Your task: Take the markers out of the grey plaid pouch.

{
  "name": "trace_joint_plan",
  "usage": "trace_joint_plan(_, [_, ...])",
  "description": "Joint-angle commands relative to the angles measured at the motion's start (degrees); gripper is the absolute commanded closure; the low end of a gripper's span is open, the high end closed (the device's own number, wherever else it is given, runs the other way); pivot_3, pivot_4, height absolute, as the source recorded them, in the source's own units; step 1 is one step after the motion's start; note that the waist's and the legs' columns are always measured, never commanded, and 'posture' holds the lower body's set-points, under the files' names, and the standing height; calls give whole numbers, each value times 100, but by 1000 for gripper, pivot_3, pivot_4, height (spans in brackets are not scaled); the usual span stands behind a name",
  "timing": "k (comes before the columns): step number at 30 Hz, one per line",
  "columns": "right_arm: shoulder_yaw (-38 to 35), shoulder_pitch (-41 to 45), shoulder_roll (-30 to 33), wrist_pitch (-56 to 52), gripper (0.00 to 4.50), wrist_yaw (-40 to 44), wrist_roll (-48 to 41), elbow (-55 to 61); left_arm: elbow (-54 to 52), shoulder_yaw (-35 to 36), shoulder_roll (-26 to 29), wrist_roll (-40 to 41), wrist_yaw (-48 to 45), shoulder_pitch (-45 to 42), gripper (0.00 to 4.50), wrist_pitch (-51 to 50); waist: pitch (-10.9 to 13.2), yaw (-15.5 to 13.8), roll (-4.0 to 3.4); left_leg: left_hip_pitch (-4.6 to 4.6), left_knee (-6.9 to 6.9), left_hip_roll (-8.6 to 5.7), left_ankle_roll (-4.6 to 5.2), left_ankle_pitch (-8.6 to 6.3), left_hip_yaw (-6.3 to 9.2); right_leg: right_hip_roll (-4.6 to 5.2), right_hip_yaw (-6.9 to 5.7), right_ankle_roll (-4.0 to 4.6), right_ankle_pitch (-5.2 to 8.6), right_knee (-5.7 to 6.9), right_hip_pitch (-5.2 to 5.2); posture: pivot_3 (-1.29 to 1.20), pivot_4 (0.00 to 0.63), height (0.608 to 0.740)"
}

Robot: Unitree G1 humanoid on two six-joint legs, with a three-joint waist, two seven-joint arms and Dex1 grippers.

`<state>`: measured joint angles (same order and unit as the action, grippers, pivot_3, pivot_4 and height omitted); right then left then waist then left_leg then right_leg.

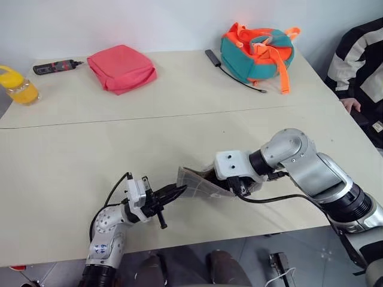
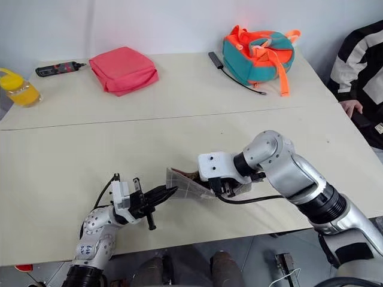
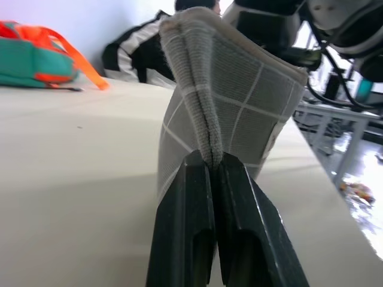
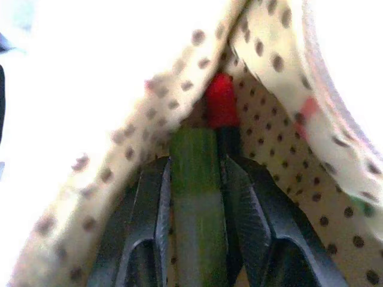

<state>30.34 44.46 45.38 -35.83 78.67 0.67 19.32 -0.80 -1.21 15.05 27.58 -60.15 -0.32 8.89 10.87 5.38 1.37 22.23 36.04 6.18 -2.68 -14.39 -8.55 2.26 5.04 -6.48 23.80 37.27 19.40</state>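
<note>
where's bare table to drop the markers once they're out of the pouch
Widest bare stretch: the near table, left of the left gripper that pinches the grey plaid pouch. Also free: the middle band between the pouch and the pink pouch. Crowded: the far edge with the yellow cup, black-and-red tool and teal-and-orange bag; the right gripper is inside the pouch.

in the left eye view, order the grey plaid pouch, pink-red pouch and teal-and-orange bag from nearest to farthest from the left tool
1. Grey plaid pouch: pinched at its end by the left tool, at the table's near edge.
2. Pink-red pouch: far side of the table, left of centre.
3. Teal-and-orange bag: far right corner.
</note>
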Motion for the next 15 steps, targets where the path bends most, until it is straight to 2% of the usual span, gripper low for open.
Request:
trace_joint_plan(1, [359,-128,-66,427,2975,-332,519,-187,-274,-168,169,67,-125,236,4500,-236,0,22,1,2,1,0,0,0,-3,0,0,0,0,-1,2,0,150,740])
trace_joint_plan(3, [536,-182,-66,604,2975,-455,830,-301,-334,-188,247,52,-155,278,4500,-249,0,52,1,2,4,1,0,0,-3,-1,1,0,0,-1,2,0,150,740])
trace_joint_plan(15, [580,-344,-467,1066,2975,-843,1318,-819,-196,-40,218,196,-23,125,4500,-413,-11,88,21,-3,13,2,1,1,-1,-3,-1,1,0,7,-5,0,150,740])
